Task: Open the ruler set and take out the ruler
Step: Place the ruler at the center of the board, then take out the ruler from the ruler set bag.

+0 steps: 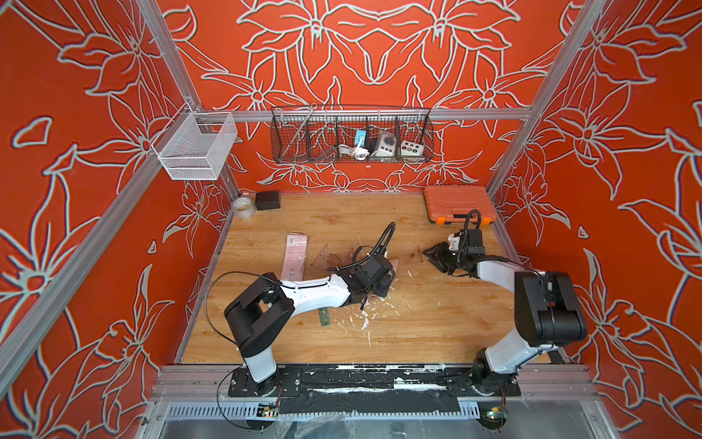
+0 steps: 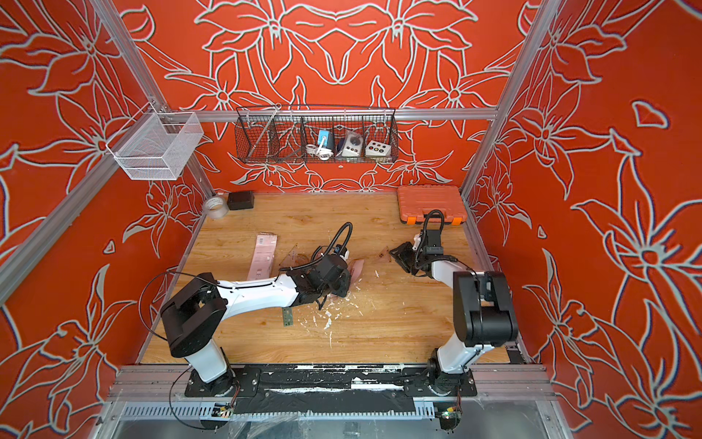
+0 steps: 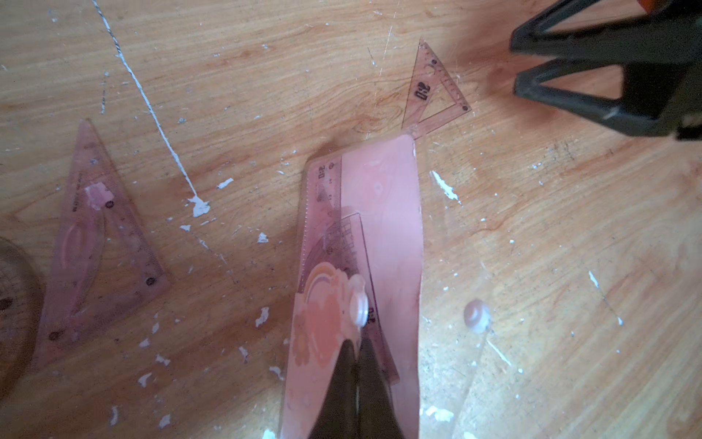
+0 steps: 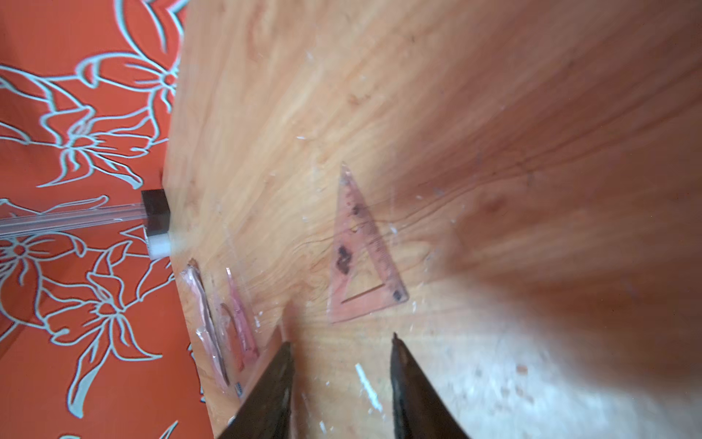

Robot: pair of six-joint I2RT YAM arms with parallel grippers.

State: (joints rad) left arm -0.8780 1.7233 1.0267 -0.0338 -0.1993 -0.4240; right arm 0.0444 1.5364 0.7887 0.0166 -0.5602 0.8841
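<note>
Two arms reach over the table (image 1: 437,334). Nearest the bases, a green strip (image 1: 324,317) lies flat just beside the left forearm, among white flecks. Beyond it, the left gripper (image 3: 357,344) is pinched tight on the pink pouch (image 3: 383,228), right by its white snap (image 3: 358,306). The snap's mate (image 3: 476,315) sits apart, so the flap is undone. The pouch is near mid-table. A ruler (image 3: 323,194) shows through the pouch, inside along one edge. A large set square (image 3: 98,243) lies flat well apart from the pouch, with a protractor (image 3: 11,304) beside it. A small set square (image 3: 433,91) lies just past the pouch's far end. The right gripper (image 4: 342,342) hangs near it, jaws apart, holding nothing. A pink card (image 1: 294,254) lies left of the large set square. At the back stand tape (image 1: 243,207), a black box (image 1: 267,200) and an orange case (image 1: 457,203). Above hang a white basket (image 1: 193,146) and a wire basket (image 1: 351,135).
</note>
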